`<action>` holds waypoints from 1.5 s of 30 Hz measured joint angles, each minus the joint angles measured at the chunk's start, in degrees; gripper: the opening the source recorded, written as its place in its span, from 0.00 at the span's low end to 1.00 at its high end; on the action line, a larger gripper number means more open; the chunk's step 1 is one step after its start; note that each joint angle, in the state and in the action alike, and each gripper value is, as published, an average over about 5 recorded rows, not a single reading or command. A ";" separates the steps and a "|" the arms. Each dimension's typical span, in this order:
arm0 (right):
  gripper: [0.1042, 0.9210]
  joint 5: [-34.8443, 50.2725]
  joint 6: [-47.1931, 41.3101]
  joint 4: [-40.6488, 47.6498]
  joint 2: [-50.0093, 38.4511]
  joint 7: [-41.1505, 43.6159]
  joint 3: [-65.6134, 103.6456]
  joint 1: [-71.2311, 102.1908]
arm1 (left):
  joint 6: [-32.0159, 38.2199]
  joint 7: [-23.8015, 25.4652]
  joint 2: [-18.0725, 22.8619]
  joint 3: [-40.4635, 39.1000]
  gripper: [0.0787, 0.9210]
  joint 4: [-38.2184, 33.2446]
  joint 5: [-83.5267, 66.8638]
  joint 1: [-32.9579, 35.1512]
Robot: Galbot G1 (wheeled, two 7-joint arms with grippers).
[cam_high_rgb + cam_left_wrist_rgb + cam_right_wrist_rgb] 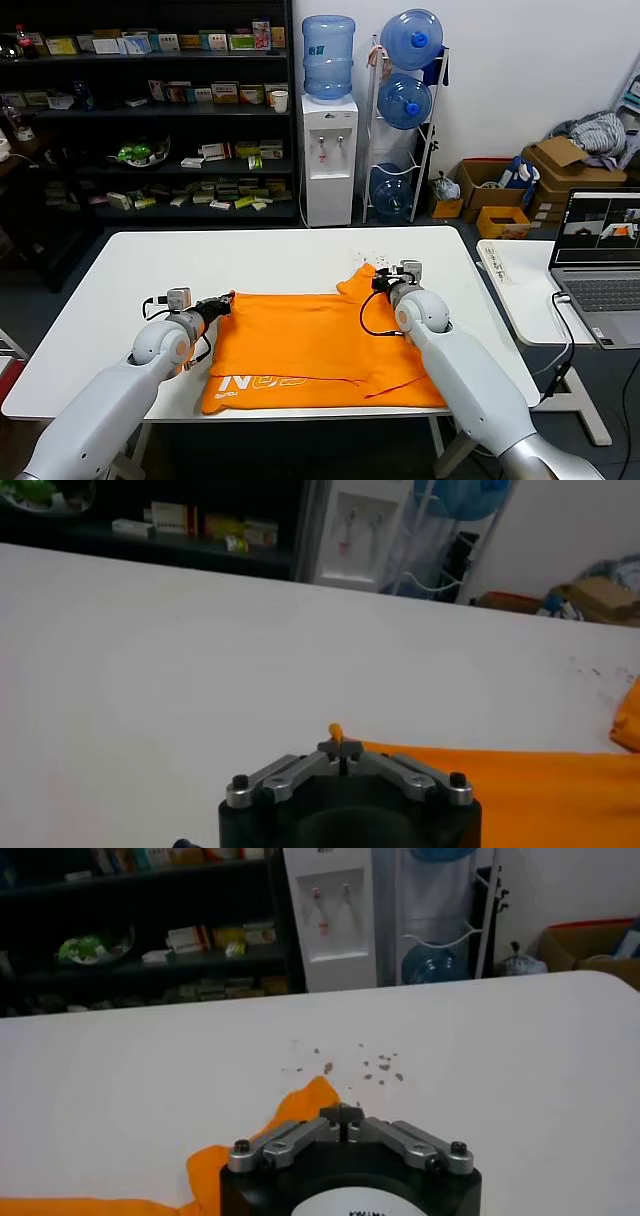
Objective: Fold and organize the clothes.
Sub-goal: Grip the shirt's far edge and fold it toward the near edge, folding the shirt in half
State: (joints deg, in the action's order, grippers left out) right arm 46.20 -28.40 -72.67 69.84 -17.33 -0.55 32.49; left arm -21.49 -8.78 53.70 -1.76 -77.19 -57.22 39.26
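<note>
We see the white tabletop (110,300) carrying an orange T-shirt (310,345), which lies spread near its front edge with white lettering along the front hem and a folded layer over the top. One sleeve (357,281) sticks up at the far right corner. Our left claw (228,299) sits at the shirt's far left corner, clamped tight on a small peak of orange cloth. Our right claw (379,282) is at the far right, by the sleeve, drawn fully together over the fabric there. A few dark specks (372,1063) dot the tabletop beyond it.
</note>
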 measured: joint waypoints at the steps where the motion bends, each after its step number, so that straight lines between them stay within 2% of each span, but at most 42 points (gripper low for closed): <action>1: 0.02 0.36 -0.05 -0.99 -0.45 -0.36 0.14 0.45 | 0.11 -0.03 -0.25 0.49 0.02 -0.78 0.12 0.47; 24: 0.02 7.40 -1.90 -30.23 -14.97 -6.54 7.97 21.19 | 1.78 -3.24 -7.00 11.21 0.02 -25.50 4.37 20.44; 33: 0.02 9.15 -3.15 -39.02 -18.14 -8.56 12.41 29.41 | 2.32 -4.66 -8.46 13.14 0.02 -30.63 6.24 26.70; 45: 0.02 9.63 -4.31 -45.85 -20.00 -10.37 15.96 36.53 | 2.73 -5.97 -8.64 15.23 0.02 -34.07 7.57 32.54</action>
State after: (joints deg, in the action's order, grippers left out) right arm 55.84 -32.71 -118.52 49.84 -27.70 15.41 69.03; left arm -18.76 -14.75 45.06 13.47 -111.26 -49.65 71.80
